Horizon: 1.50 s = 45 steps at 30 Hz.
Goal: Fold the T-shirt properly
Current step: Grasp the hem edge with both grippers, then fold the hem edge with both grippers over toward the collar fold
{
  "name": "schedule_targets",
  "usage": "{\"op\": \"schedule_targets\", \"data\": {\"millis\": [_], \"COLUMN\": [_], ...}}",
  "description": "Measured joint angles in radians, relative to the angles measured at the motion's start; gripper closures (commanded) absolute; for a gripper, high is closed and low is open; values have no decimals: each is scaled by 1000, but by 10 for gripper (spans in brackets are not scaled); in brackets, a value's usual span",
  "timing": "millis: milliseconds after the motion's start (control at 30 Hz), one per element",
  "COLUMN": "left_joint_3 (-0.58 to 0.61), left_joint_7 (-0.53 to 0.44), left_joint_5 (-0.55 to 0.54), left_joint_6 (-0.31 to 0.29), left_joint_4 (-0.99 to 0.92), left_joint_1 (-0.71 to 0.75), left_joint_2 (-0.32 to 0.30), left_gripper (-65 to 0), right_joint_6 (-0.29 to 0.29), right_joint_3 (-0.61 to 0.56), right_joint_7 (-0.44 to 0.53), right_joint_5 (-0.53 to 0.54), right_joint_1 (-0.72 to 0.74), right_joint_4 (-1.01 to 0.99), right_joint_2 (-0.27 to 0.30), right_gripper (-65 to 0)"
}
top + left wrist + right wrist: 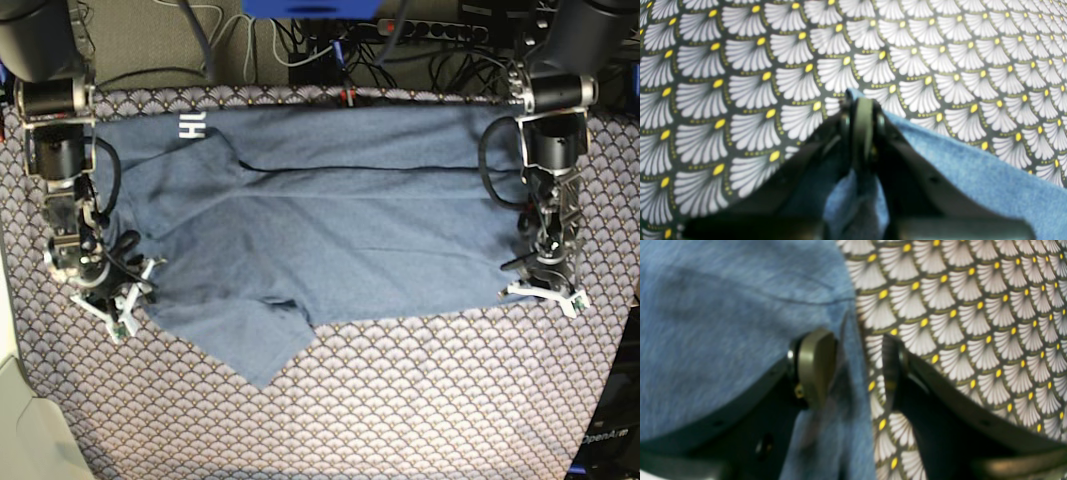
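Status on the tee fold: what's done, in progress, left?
Done: the slate-blue cotton T-shirt looks folded once lengthwise, its far edge doubled over and white lettering showing at the far corner. In hand: the left gripper is shut on the shirt's edge; the right gripper is open, straddling the opposite edge. Left: the sleeve sticks out on the scallop-patterned table cover; crosswise folds remain.

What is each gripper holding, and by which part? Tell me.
The left gripper is shut on the T-shirt, pinching its edge. The right gripper is open, straddling the shirt's edge without clamping it.
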Motion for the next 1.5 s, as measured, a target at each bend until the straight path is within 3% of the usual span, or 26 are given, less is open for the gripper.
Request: {"op": "schedule_targets", "data": {"millis": [200,433,500,600,633,867,1133,1233,1300,1500], "left_joint_3": [0,0,0,0,0,-2,-9,-71,-101,-145], "left_joint_7": [1,1,1,5,5,254,331,351,343,342], "left_joint_5": [0,1,1,0,0,-3,-6,-2,-5,-6], "left_joint_6": [-1,-1,-1,-4,-5,-2,-4,0,-2,-14], "left_joint_4": [0,0,0,0,2,338,572,629,664,736], "left_joint_1": [0,0,0,0,0,119,224,287,325,397], "left_joint_2": [0,-1,-1,-3,-3,18,11,14,10,16], "left_gripper": [-4,-4,-4,-4,-4,-4,-4,-4,-4,-4], "right_joint_6": [-1,-3,-5,-4,-3,-1,1,0,1,-2], "right_joint_3": [0,1,1,1,1,6,89,148,177,227], "right_joint_7": [65,73,75,101,103,56,55,-9,-46,-36], "right_joint_5": [3,5,6,20,22,1,3,-2,-7,5], "right_joint_1": [39,40,35,16,13,-71,-289,-382,-430,-558], "right_joint_4": [-87,-95,-95,-89,-89,64,454,552,622,813], "right_joint_2": [-22,-35,-39,-40,-40,-21,-18,-18,-13,-19], "right_gripper": [-274,-254,-198,-28,0,0,0,0,0,0]}}
